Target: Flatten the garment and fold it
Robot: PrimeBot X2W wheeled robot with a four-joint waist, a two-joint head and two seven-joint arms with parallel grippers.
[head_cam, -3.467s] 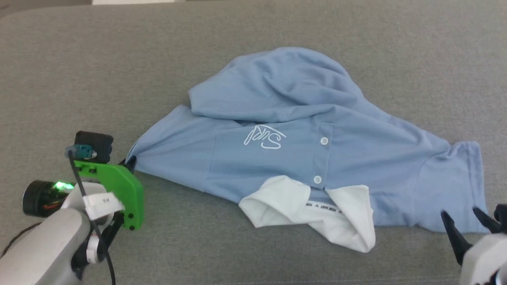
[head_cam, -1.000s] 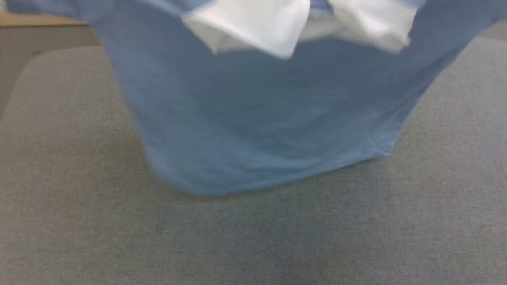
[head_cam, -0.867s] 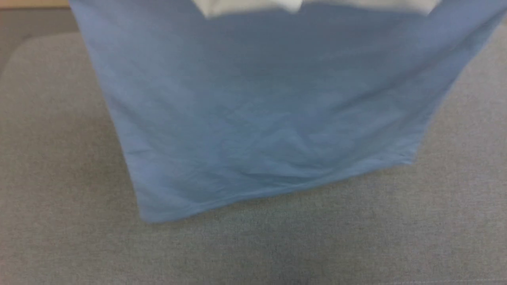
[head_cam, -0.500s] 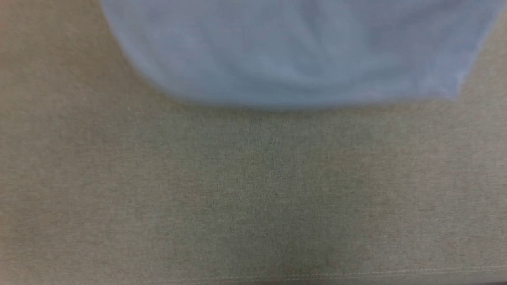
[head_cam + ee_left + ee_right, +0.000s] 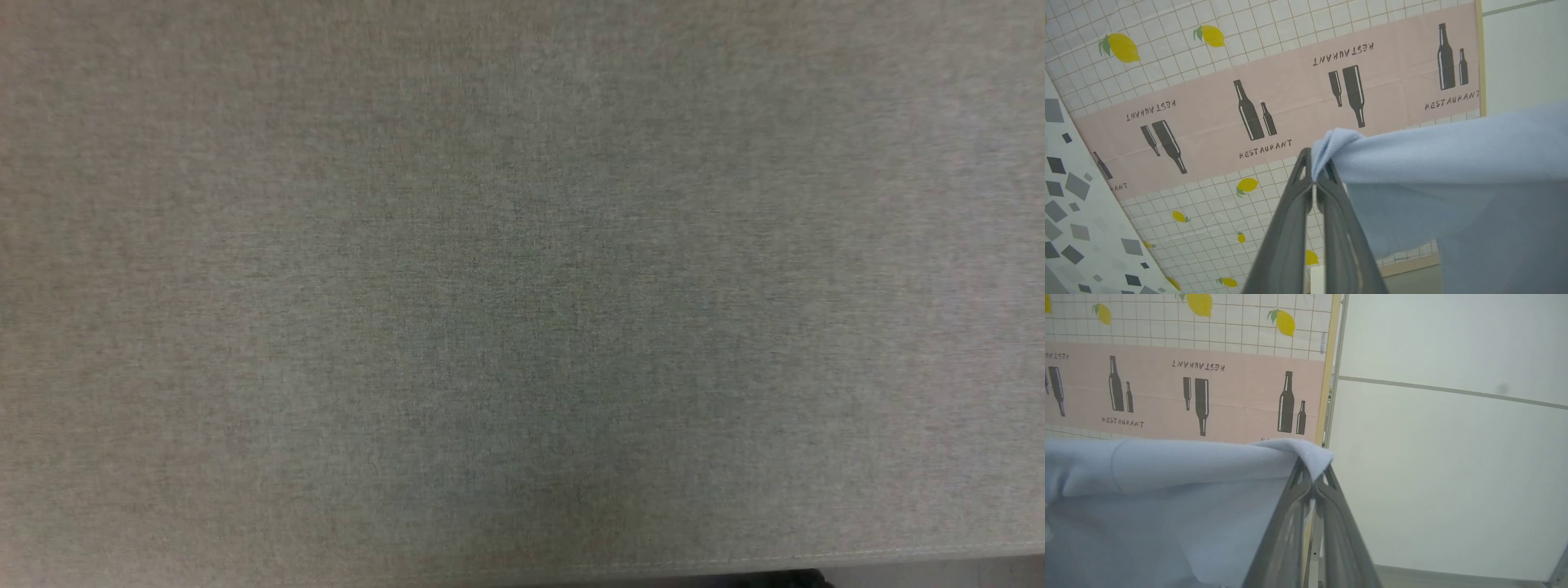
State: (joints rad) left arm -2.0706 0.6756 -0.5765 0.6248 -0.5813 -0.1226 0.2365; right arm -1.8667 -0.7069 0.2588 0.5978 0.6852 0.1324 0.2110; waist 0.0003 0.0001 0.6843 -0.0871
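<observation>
A grey woven fabric surface [image 5: 522, 294]; behind, a lemon-print grid sheet [image 5: 1208, 212] with a pink bottle band [image 5: 1298, 98], beside a plain white wall [image 5: 1445, 465].

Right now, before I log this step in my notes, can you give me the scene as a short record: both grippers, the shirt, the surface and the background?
left gripper: shut on a bunched bit of the shirt's edge
right gripper: shut on another bunched bit
shirt: light blue, stretched between the two grips, held up in front of the hanging
work surface: plain grey fabric
hanging: lemons, bottles, the word RESTAURANT
white wall: beside the hanging
task stage: shirt not yet laid flat or folded
</observation>
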